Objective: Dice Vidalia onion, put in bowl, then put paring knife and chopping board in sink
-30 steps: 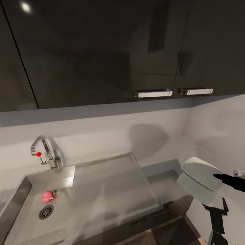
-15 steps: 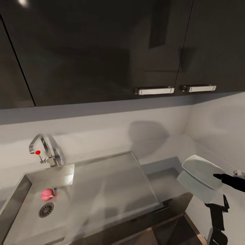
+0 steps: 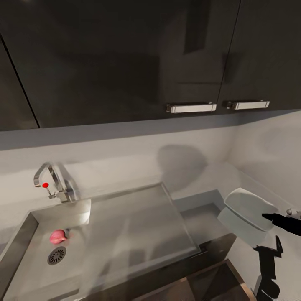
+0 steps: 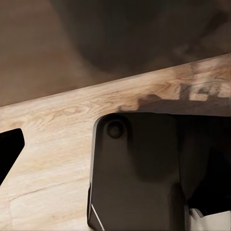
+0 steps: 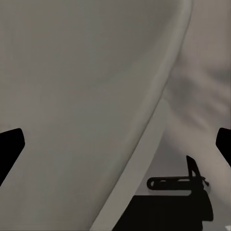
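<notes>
- Step in hand, as I judge it: the approach, before the first pick; the Vidalia onion [image 3: 58,236] lies in the sink [image 3: 25,234] basin, just beside the round drain [image 3: 57,255] and below the tap [image 3: 52,182] with its red dot. Nothing holds it.
- The bowl [image 3: 246,215] sits on the countertop [image 3: 200,209] at the right, past the drainboard [image 3: 138,225], well apart from the onion.
- No chopping board or paring knife on the stretch of counter seen here (so dicing is some way off).
- Right gripper [image 3: 272,218]: one dark fingertip lies over the bowl's near rim in the head view; touching or just above it, cannot tell.
- Right wrist view: pale curved bowl wall [image 5: 86,110] close up, with dark finger tips [image 5: 9,147] at both side edges, so the fingers stand spread wide with nothing between them.
- Left gripper: the wrist camera looks down at the wood floor [image 4: 53,139] and a dark part of the robot [image 4: 139,173]; one dark finger tip [image 4: 7,149] at the edge, its mate not visible, so open or closed I cannot tell.
- Next move calls for: getting an arm over the basin at the left, coming down on the onion from above with fingers spread, clear of tap and sink wall (it is round, so it may roll toward the drain).
</notes>
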### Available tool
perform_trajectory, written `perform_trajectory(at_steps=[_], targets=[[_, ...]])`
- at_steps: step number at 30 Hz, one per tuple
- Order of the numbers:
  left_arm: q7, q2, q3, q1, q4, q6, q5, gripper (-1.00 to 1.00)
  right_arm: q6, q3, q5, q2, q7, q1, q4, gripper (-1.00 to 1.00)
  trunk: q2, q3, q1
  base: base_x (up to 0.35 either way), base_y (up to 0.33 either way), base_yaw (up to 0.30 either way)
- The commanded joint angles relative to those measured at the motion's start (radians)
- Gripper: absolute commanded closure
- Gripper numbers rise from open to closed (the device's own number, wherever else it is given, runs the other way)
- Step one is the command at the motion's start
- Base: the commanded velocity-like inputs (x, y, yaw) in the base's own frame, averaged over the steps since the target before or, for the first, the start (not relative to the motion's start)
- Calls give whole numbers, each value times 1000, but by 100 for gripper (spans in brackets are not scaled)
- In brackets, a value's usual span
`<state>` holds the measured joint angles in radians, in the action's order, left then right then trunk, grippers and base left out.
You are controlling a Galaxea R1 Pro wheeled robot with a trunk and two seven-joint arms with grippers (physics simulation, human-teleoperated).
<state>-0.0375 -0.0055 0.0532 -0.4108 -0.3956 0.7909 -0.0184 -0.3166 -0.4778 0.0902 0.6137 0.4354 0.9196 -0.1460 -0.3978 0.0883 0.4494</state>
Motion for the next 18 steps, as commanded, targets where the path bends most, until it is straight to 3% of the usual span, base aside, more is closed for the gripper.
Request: perform_trajectory(at_steps=[1, 18], targets=[[-4, -1, 4, 0, -2, 1, -2, -100, -6, -9, 10, 0, 5, 1, -1, -100, -2, 4, 1, 0, 0, 0], [-4, -1, 4, 0, -2, 1, -2, -100, -6, -7, 10, 0, 3, 1, -1, -100, -2, 13, 1, 0, 0, 0]])
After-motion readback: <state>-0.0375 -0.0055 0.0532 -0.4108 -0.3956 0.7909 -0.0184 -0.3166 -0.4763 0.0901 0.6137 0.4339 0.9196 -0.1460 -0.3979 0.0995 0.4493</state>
